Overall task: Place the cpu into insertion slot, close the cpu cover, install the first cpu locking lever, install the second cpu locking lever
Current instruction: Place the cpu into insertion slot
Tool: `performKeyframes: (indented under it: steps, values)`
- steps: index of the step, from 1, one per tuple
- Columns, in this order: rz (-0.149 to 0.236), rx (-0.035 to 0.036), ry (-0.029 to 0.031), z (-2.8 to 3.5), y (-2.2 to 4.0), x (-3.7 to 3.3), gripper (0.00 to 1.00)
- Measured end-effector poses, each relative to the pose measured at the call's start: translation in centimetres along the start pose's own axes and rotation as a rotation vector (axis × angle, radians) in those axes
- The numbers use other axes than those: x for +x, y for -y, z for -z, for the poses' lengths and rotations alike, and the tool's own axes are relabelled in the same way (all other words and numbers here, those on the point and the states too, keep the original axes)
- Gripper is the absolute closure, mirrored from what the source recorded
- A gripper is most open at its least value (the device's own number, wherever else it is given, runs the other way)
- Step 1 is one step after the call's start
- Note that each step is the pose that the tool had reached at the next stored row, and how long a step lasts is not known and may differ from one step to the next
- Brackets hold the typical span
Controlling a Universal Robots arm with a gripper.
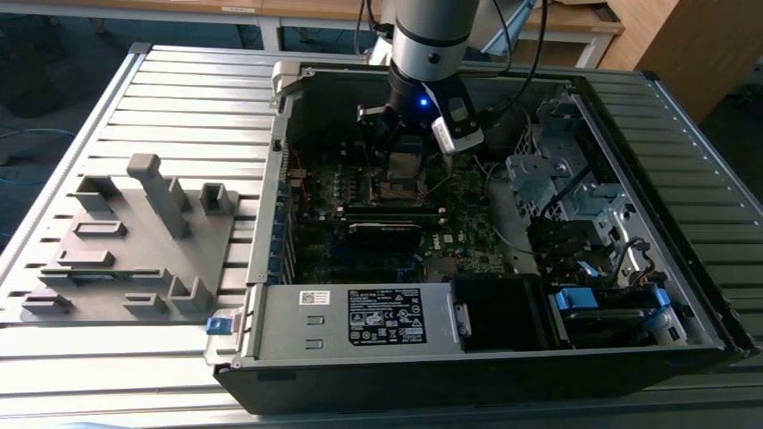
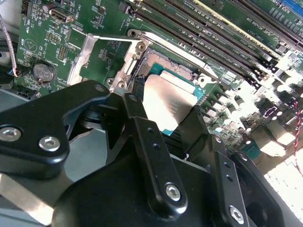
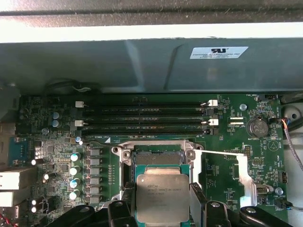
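**Cpu at the slot.** The cpu (image 3: 162, 197), silvery face up, is gripped by two opposite edges between the black fingers (image 3: 122, 210) of the tool (image 3: 162, 212), which is closed to the chip's width. The chip lies over the slot (image 3: 158, 158), covering much of its dark centre. It is not seated.

In the second wrist view the cpu (image 2: 165, 101), tool (image 2: 166, 124) and slot (image 2: 163, 64) appear from the opposite side. The cover (image 3: 244, 165) is swung open beside the slot, and its window frames bare board (image 2: 87, 49). Long memory slots (image 3: 142, 118) run parallel just beyond the slot on the green motherboard (image 3: 227, 142).

In the exterior view the arm (image 1: 430, 45) reaches down into an open case (image 1: 477, 375) lying on a slatted table (image 1: 179, 98). A grey fixture (image 1: 131, 241) rests on the table at the exterior view's left.
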State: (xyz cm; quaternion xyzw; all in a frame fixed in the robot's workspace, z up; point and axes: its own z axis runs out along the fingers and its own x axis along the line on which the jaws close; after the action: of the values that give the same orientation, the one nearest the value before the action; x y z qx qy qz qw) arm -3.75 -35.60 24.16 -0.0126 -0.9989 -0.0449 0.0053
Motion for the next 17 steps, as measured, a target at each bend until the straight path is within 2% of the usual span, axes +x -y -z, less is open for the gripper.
performKeyframes:
  steps: [17]
  values:
    - [0.0,0.0,0.0,-0.4,0.04,0.0,0.46]
